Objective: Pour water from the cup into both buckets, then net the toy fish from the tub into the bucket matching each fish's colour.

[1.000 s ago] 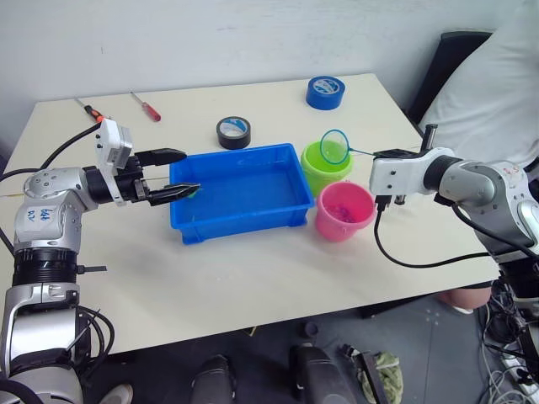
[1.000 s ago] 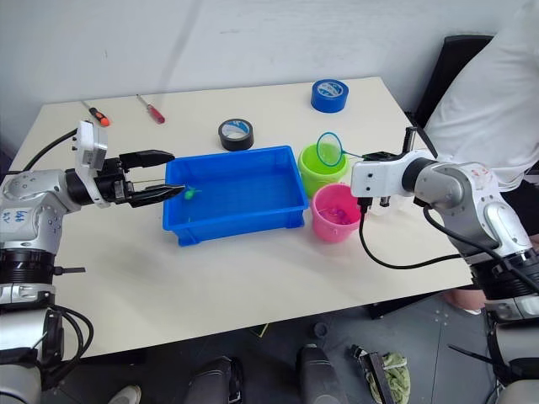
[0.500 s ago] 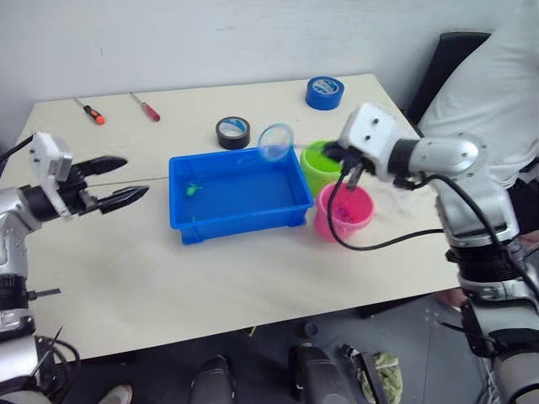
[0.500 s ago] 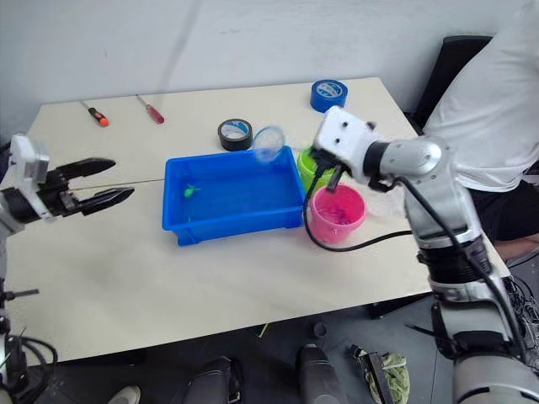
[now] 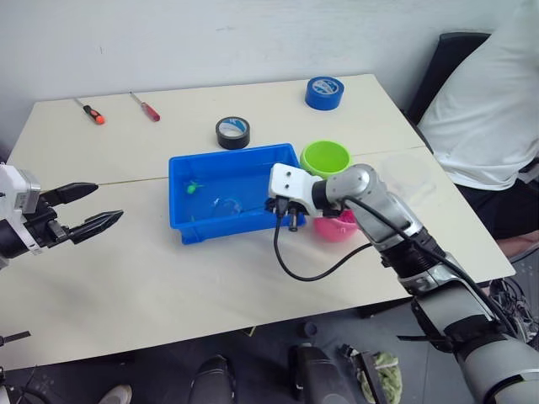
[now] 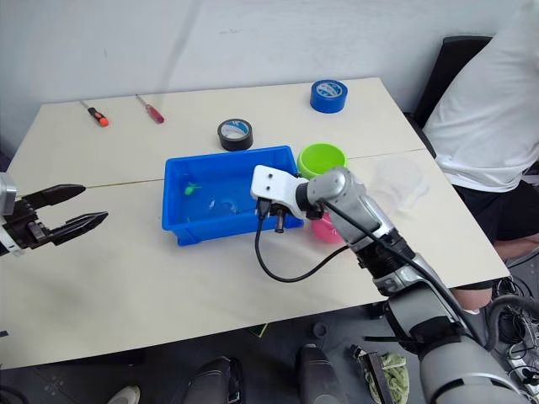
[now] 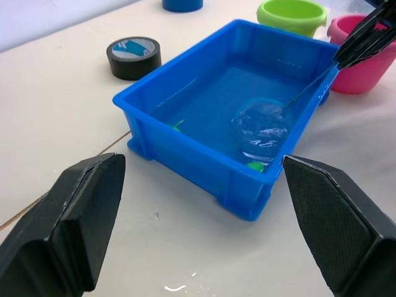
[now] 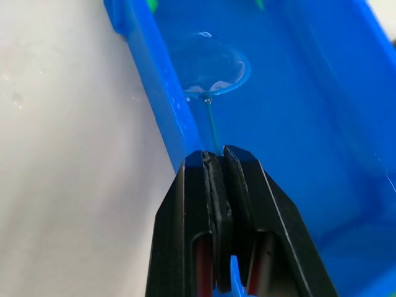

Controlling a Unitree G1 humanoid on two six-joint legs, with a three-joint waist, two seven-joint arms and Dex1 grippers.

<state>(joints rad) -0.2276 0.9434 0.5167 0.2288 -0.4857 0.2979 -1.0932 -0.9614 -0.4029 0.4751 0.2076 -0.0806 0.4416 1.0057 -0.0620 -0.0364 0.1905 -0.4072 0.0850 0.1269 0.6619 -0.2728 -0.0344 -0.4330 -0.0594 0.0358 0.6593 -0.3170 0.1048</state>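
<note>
My right gripper is shut on the thin handle of the net, at the near right rim of the blue tub. The net hoop lies low inside the tub. A green toy fish rests at the tub's far left, and another green one lies by the hoop. The lime green bucket stands right of the tub. My right arm partly hides the pink bucket. The clear cup sits further right. My left gripper is open over bare table, well left of the tub.
A black tape roll and a blue tape roll lie behind the tub. Two screwdrivers lie at the far left corner. A person in a white shirt sits at the right edge. A black cable hangs from my right wrist.
My right arm swung the net left from over the buckets, then down into the tub. My left gripper drew back from the tub's left end toward the table's left edge.
</note>
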